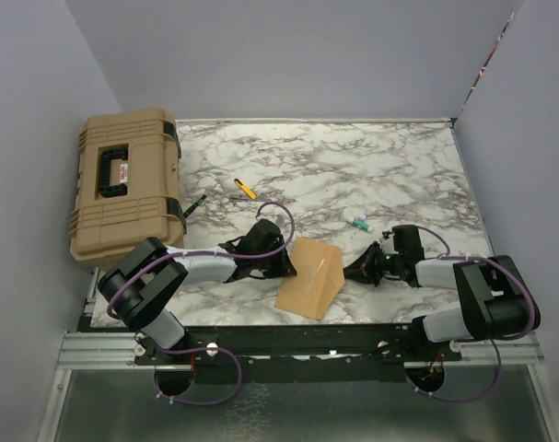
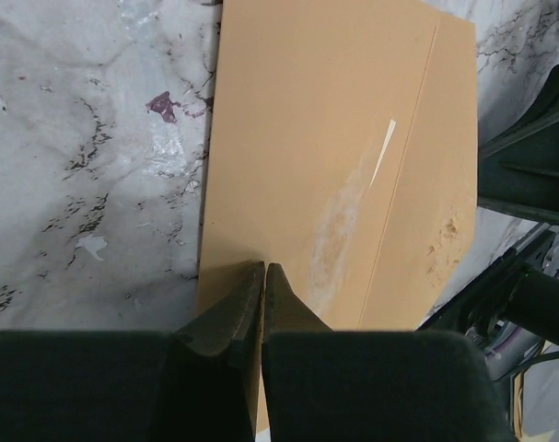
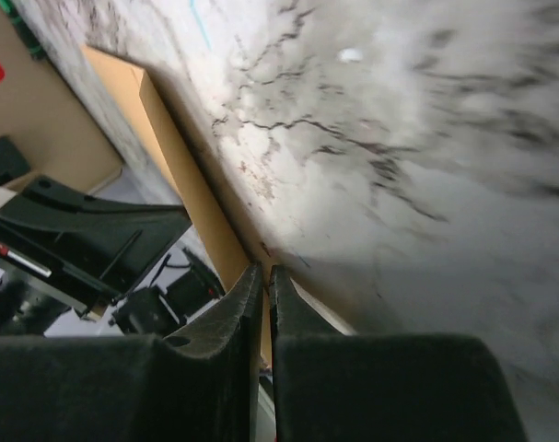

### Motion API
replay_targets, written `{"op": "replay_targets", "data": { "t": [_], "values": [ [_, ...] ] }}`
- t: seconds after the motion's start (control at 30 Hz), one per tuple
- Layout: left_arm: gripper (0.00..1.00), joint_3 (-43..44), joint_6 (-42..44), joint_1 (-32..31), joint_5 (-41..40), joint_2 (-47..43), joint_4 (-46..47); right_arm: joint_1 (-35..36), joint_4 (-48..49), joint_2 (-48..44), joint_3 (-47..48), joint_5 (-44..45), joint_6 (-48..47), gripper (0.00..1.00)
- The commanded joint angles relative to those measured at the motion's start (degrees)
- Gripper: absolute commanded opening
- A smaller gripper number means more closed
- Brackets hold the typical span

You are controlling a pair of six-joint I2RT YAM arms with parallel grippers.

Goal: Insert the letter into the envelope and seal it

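One tan kraft envelope [image 1: 308, 281] lies at the near middle of the marble table, its right flap raised. In the left wrist view it is a flat tan sheet [image 2: 325, 157] with a straight fold line and a small white slit. My left gripper [image 1: 288, 264] is shut on its left edge, with the fingertips [image 2: 263, 269] on top of the paper. My right gripper [image 1: 359, 269] is shut on its right edge, where a tan strip [image 3: 182, 175] runs into the jaws [image 3: 263, 270]. The letter does not show as a separate sheet.
A tan hard case [image 1: 124, 182] with a black handle stands at the back left. A yellow pen [image 1: 246, 189], a green marker [image 1: 194, 203] and a small green-capped item [image 1: 358, 223] lie behind the envelope. Grey walls close in on both sides.
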Motion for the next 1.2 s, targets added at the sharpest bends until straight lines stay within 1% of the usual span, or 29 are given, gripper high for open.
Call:
{"op": "replay_targets", "data": {
  "t": [0.0, 0.07, 0.2, 0.47, 0.7, 0.87, 1.17],
  "values": [
    [0.04, -0.41, 0.57, -0.62, -0.99, 2.52, -4.98, 1.51, 11.05, 3.86, -0.16, -9.85, 0.73, 0.09],
    [0.04, -0.31, 0.56, -0.67, -0.89, 2.82, -4.98, 2.43, 12.84, 3.28, 0.04, -10.23, 1.39, 0.09],
    [0.04, -0.19, 0.56, -0.71, -0.69, 3.05, -5.01, 4.46, 11.5, 2.6, 1.91, -9.17, 1.03, 0.09],
    [0.03, 0.15, 0.67, -0.72, -0.63, 3.14, -4.98, 8.53, 9.25, 7.13, 6.11, -4.91, -0.01, 0.09],
    [0.03, 0.3, 0.91, -0.64, -0.57, 3.06, -4.99, 12.76, 1.04, 9.06, 11.69, 2.61, -4.74, 0.09],
    [0.03, 0.65, 1.08, -0.68, -0.43, 2.88, -4.94, 16.44, -5.69, 9.69, 15.28, 9.7, -8.55, 0.09],
    [0.03, 1.39, 0.41, -0.67, 0.37, 2.67, -4.43, 23.69, -14.18, 11.84, 20.21, 20.8, -12.91, 0.09]
  ]
}}
